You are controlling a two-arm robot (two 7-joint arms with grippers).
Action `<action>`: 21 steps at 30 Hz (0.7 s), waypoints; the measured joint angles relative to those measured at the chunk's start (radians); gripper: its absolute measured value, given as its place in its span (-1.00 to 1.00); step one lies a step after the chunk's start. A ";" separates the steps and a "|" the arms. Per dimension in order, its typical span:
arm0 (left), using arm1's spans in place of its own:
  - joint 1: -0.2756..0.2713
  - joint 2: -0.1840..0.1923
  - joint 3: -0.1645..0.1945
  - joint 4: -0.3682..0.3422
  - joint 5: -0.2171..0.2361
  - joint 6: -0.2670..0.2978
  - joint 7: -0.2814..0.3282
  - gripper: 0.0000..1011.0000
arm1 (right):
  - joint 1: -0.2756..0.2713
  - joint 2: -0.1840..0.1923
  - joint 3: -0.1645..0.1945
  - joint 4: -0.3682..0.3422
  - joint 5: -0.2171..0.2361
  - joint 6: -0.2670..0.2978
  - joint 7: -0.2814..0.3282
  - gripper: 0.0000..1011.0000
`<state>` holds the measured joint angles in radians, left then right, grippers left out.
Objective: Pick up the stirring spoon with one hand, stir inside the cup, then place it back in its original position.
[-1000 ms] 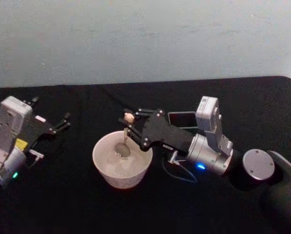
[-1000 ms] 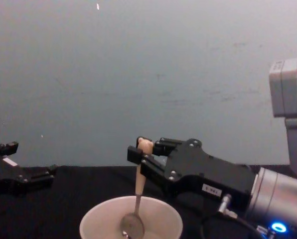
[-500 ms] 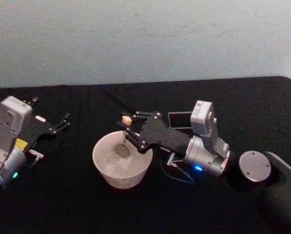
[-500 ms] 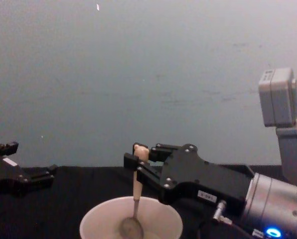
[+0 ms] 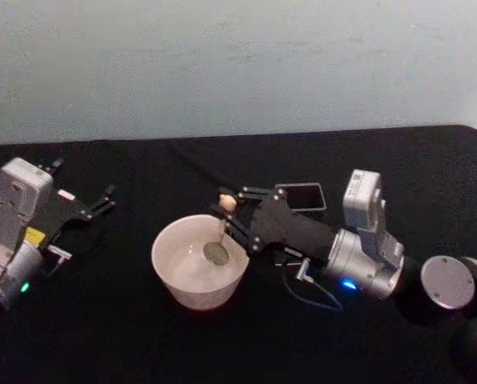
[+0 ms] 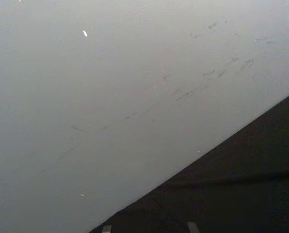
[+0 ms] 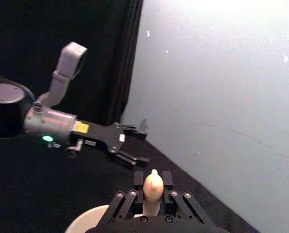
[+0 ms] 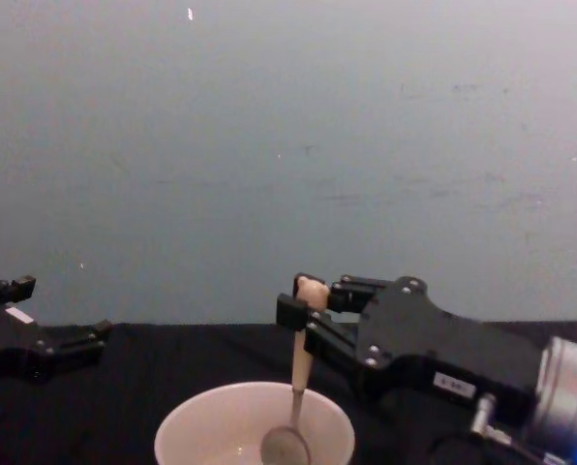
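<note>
The cream-white cup (image 5: 197,274) stands on the black table in the middle; its rim (image 8: 201,407) also shows low in the chest view. My right gripper (image 5: 230,210) is shut on the beige handle of the stirring spoon (image 8: 303,373), which hangs upright with its shiny bowl (image 5: 217,254) inside the cup, toward the cup's right side. In the right wrist view the bear-head top (image 7: 153,184) sits between the shut fingers. The dark grey square holder (image 5: 301,198) stands just behind the right gripper. My left gripper (image 5: 102,200) rests open at the left, apart from the cup.
A silver round cap (image 5: 447,282) of the right arm lies at the right edge. A thin cable (image 5: 314,292) loops on the table below the right wrist. A pale wall runs behind the table's far edge.
The right gripper has carried the spoon rightward within the cup, after a small swing left half a second ago. The right arm's body shifted right. The left arm has not moved.
</note>
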<state>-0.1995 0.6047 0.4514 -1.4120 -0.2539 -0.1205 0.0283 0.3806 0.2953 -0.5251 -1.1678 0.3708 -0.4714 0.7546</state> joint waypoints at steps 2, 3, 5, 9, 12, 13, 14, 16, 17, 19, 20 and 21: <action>0.000 0.000 0.000 0.000 0.000 0.000 0.000 0.98 | -0.012 0.010 0.000 -0.019 0.006 0.005 0.006 -0.58; 0.000 0.000 0.000 0.000 0.000 0.000 0.000 0.98 | -0.022 0.019 -0.002 -0.037 0.013 0.010 0.013 -0.58; 0.000 0.000 0.000 0.000 0.000 0.000 0.000 0.98 | -0.032 0.025 -0.006 -0.052 0.018 0.014 0.020 -0.58; 0.000 0.000 0.000 0.000 0.000 0.000 0.000 0.98 | -0.045 0.033 -0.017 -0.075 0.026 0.019 0.033 -0.58; 0.000 0.000 0.000 0.000 0.000 0.000 0.000 0.98 | -0.048 0.029 -0.029 -0.080 0.027 0.019 0.035 -0.58; 0.000 0.000 0.000 0.000 0.000 0.000 0.000 0.98 | -0.046 0.023 -0.035 -0.078 0.027 0.019 0.035 -0.58; 0.000 0.000 0.000 0.000 0.000 0.000 0.000 0.98 | -0.042 0.017 -0.039 -0.072 0.027 0.018 0.034 -0.58; 0.000 0.000 0.000 0.000 0.000 0.000 0.000 0.98 | -0.037 0.009 -0.043 -0.064 0.025 0.017 0.033 -0.58; 0.000 0.000 0.000 0.000 0.000 0.000 0.000 0.98 | -0.033 0.004 -0.046 -0.058 0.024 0.016 0.031 -0.58; 0.000 0.000 0.000 0.000 0.000 0.000 0.000 0.98 | -0.025 -0.006 -0.049 -0.047 0.020 0.013 0.027 -0.58; 0.000 0.000 0.000 0.000 0.000 0.000 0.000 0.98 | -0.016 -0.017 -0.051 -0.031 0.015 0.009 0.022 -0.58; 0.000 0.000 0.000 0.000 0.000 0.000 0.000 0.98 | -0.006 -0.027 -0.052 -0.016 0.010 0.005 0.015 -0.58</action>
<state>-0.1995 0.6047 0.4514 -1.4120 -0.2539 -0.1205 0.0283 0.3751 0.2681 -0.5770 -1.1840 0.3804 -0.4667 0.7696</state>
